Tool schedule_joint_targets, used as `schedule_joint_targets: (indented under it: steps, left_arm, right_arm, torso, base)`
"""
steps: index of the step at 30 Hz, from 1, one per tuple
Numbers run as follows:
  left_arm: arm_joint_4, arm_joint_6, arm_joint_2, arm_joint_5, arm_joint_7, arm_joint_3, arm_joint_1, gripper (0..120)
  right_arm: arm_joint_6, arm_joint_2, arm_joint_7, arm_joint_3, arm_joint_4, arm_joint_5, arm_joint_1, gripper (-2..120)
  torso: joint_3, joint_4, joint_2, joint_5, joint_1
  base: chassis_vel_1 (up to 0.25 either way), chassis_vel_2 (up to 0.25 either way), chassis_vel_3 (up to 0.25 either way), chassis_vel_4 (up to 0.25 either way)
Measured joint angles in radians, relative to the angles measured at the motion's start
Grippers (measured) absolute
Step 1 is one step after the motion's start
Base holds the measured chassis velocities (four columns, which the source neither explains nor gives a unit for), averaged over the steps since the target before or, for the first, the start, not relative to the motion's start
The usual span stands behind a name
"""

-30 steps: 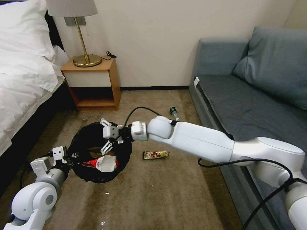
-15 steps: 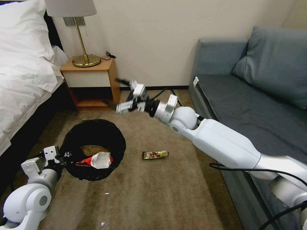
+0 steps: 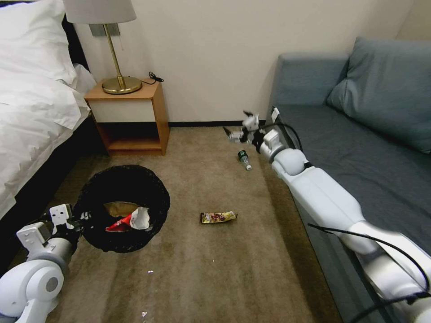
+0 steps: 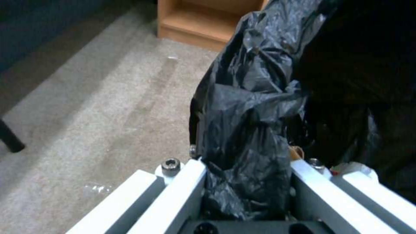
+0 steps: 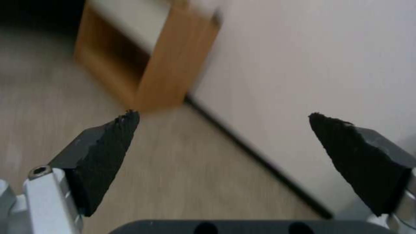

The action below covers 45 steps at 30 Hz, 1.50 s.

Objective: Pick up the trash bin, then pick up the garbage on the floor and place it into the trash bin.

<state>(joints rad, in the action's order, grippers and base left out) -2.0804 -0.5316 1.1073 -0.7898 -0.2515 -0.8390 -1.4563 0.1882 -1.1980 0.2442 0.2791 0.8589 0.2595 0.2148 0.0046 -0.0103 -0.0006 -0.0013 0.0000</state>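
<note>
My L gripper (image 3: pixel 74 218) is clamped on the bin (image 3: pixel 121 207) rim at its 9 o'clock, bag pinched between fingers (image 4: pixel 190 182). R gripper (image 3: pixel 240 128) is empty w/ fingers wide, above the bottle (image 3: pixel 244 159) near the sofa (image 3: pixel 359 148). Gold wrapper (image 3: pixel 218 217) lies at the bin's 3 o'clock, brown bag (image 3: pixel 119 208) & red wrapper (image 3: pixel 130 220) inside

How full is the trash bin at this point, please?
Partly filled. The trash bin, held at its rim by the left gripper, holds a brown paper bag and a red-and-white wrapper.
</note>
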Motion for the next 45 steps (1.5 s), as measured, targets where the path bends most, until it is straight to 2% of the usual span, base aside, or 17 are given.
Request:
schedule_joint_targets:
  steps: [1, 2, 5, 6, 8, 11, 13, 25, 35, 45]
  left_arm:
    - [0.009, 0.000, -0.004, 0.000, 0.001, 0.008, 0.007, 0]
    - [0.015, 0.001, -0.007, -0.001, 0.004, 0.014, 0.013, 0]
    - [0.022, 0.005, -0.013, 0.000, 0.008, 0.018, 0.017, 0]
    - [0.022, 0.005, -0.013, 0.000, 0.008, 0.018, 0.017, 0]
    - [0.020, 0.008, -0.016, 0.000, 0.011, 0.012, 0.009, 0]
    - [0.016, 0.008, -0.017, -0.001, 0.011, 0.008, 0.005, 0]
    - [0.003, 0.009, -0.017, -0.003, 0.010, 0.003, -0.006, 0]
    - [-0.018, 0.006, -0.009, 0.006, -0.003, 0.007, -0.022, 0]
    - [-0.017, 0.005, 0.002, 0.013, -0.003, 0.016, -0.018, 0]
    - [-0.020, 0.006, 0.004, 0.014, 0.000, 0.014, -0.023, 0]
  right_arm:
    - [0.027, -0.026, 0.035, 0.015, -0.075, -0.051, -0.009, 100]
    - [0.042, -0.041, 0.072, 0.024, -0.119, -0.084, -0.012, 100]
    - [0.043, -0.057, 0.127, 0.040, -0.158, -0.136, -0.012, 100]
    - [0.043, -0.057, 0.127, 0.040, -0.158, -0.136, -0.012, 100]
    - [0.045, -0.069, 0.150, 0.067, -0.166, -0.213, -0.002, 100]
    - [0.045, -0.068, 0.151, 0.079, -0.162, -0.240, 0.002, 100]
    - [0.053, -0.088, 0.140, 0.110, -0.194, -0.367, 0.031, 100]
    - [0.053, -0.095, 0.177, 0.115, -0.204, -0.404, 0.117, 100]
    - [0.110, -0.063, 0.286, 0.108, -0.220, -0.474, 0.143, 100]
    - [0.098, -0.102, 0.210, 0.105, -0.281, -0.565, 0.155, 100]
  torso:
    - [0.000, -0.0008, 0.000, 0.0000, 0.000]
    - [0.000, 0.0000, 0.000, 0.0007, 0.000]
    - [0.000, -0.0002, 0.000, -0.0002, 0.000]
    - [0.000, -0.0002, 0.000, -0.0002, 0.000]
    - [0.000, 0.0004, 0.000, 0.0003, 0.000]
    - [0.000, 0.0004, 0.000, 0.0002, 0.000]
    - [0.000, -0.0002, 0.000, 0.0001, 0.000]
    - [0.000, 0.0000, 0.000, 0.0002, 0.000]
    - [0.000, -0.0003, 0.000, 0.0003, 0.000]
    - [0.000, 0.0001, 0.000, 0.0003, 0.000]
  base:
    - [0.000, 0.000, 0.000, 0.000]
    - [0.000, 0.000, 0.000, 0.000]
    - [0.000, 0.000, 0.000, 0.000]
    - [0.000, 0.000, 0.000, 0.000]
    - [0.000, 0.000, 0.000, 0.000]
    - [0.000, 0.000, 0.000, 0.000]
    - [0.000, 0.000, 0.000, 0.000]
    - [0.000, 0.000, 0.000, 0.000]
    - [0.000, 0.000, 0.000, 0.000]
    - [0.000, 0.000, 0.000, 0.000]
